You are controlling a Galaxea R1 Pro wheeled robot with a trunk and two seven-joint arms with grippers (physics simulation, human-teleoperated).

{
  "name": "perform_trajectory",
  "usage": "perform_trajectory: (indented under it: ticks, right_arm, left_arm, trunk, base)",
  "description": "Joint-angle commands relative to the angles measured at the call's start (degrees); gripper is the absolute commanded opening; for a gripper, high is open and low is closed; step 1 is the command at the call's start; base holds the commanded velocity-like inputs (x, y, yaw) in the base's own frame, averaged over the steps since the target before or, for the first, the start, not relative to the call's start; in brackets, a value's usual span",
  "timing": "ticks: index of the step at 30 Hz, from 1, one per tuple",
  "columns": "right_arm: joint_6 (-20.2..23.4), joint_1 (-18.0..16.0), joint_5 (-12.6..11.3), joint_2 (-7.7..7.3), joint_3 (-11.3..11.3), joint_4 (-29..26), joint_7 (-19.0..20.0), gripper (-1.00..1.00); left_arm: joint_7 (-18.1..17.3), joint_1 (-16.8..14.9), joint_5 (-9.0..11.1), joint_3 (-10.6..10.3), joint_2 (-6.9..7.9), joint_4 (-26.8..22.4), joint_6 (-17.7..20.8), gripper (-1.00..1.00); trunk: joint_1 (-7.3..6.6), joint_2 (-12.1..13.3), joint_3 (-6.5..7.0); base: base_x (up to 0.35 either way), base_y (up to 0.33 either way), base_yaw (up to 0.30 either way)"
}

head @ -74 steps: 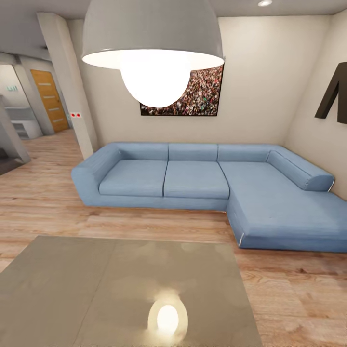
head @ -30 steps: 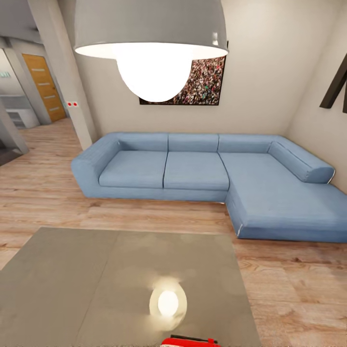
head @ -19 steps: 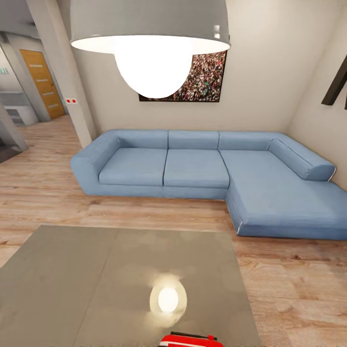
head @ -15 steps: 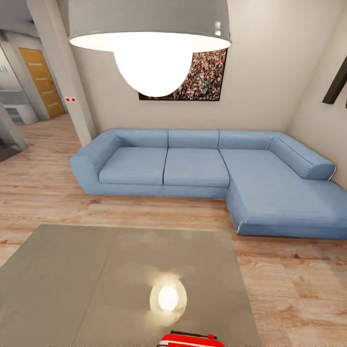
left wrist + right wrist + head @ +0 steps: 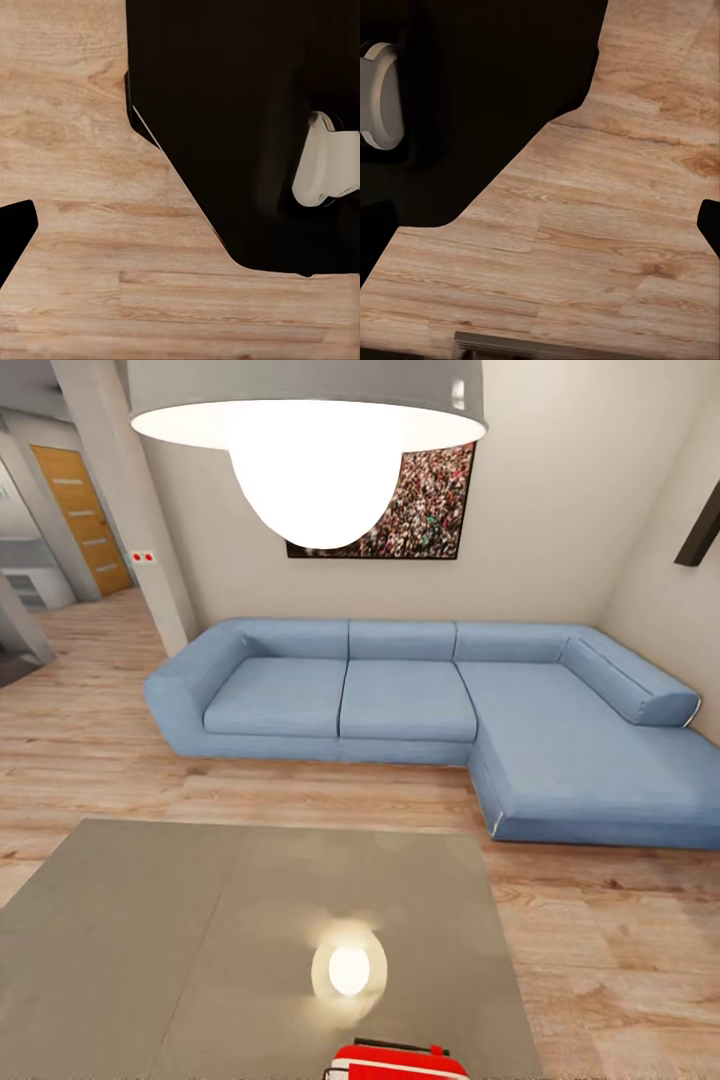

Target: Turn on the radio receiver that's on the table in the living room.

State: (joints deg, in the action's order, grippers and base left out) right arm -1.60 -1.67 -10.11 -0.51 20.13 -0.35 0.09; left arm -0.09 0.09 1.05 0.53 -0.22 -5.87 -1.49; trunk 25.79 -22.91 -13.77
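The red radio receiver [image 5: 400, 1060] with its thin wire handle peeks in at the bottom edge of the head view, on the near part of the grey glossy table [image 5: 200, 920]. Most of the radio is cut off by the frame. In the left wrist view a dark fingertip [image 5: 13, 232] shows at the edge over wood floor [image 5: 75, 187]. The right wrist view has a dark fingertip [image 5: 712, 225] at its edge over the floor [image 5: 607, 225]. Neither fingertip is near the radio, and how the jaws stand is hidden.
A blue L-shaped sofa [image 5: 400, 700] stands beyond the table, with a strip of plank floor [image 5: 300, 790] between. A grey dome lamp [image 5: 300, 400] hangs overhead, mirrored in the tabletop. A beige pillar [image 5: 130, 510] stands at the left. The robot's black base [image 5: 247, 112] shows in both wrist views.
The head camera has moved closer and tipped down: the whole picture has shifted, and the red radio, absent at first, has come into view at the bottom edge.
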Motion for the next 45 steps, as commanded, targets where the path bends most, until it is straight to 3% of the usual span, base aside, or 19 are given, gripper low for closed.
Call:
perform_trajectory:
  ticks: [1,45]
  right_arm:
    - [-0.02,0.00,0.00,-0.01,0.00,0.00,0.00,1.00]
    - [-0.05,0.00,0.02,0.03,0.00,0.00,0.00,1.00]
  left_arm:
    - [0.00,0.00,0.00,0.00,0.00,0.01,0.00,1.00]
    - [0.00,0.00,0.00,-0.09,-0.04,0.07,0.00,1.00]
  trunk:
    - [0.00,0.00,-0.09]
    - [0.00,0.00,-4.11]
  base:
    - [0.000,0.000,0.000]
    - [0.000,0.000,0.000]
